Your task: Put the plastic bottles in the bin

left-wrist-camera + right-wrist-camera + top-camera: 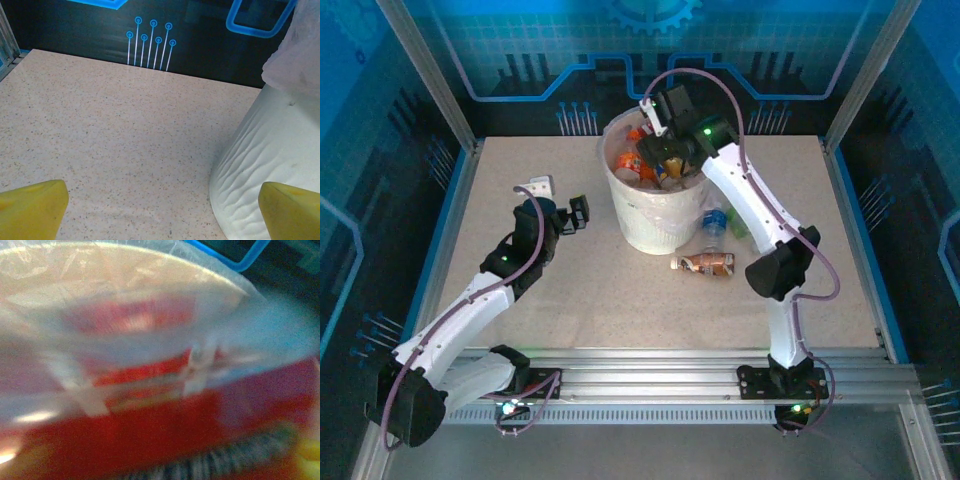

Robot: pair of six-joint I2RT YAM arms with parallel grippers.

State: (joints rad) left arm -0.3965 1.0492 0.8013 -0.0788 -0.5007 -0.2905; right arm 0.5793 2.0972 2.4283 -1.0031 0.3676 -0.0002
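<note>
The right tool (660, 140) is hovering over the mouth of the bin (650, 235), which is standing mid-table (520, 320) and is already holding a heap of bottles (645, 165). Whether this tool is gripping or letting go cannot be told, because its wrist view is blurring at close range. The left tool (558, 203) is sitting wide open and empty just beside the bin's left wall.

The step in hand is judged to be the drop of 1 bottle into the bin. For a clean drop:

1. Be keeping the tool inside the rim line, so the bottle is falling onto the heap and not onto the folded liner (612, 150).
2. Be opening fully before lifting, so no finger is dragging the label.
3. Be lifting straight up. The heap is sitting high, and a sideways sweep is likely to be knocking a bottle out.

At least 2 bottles are waiting on the table right of the bin: a brown-labelled bottle (703, 263) and a blue-labelled bottle (715, 222).

The top view is giving this layout. The right wrist view is adding a red-labelled bottle (150, 440) close to the lens, below the bin's rim. The left wrist view is showing yellow fingertips (32, 202) far apart, bare table between them, and the bin's rippled wall.
</note>
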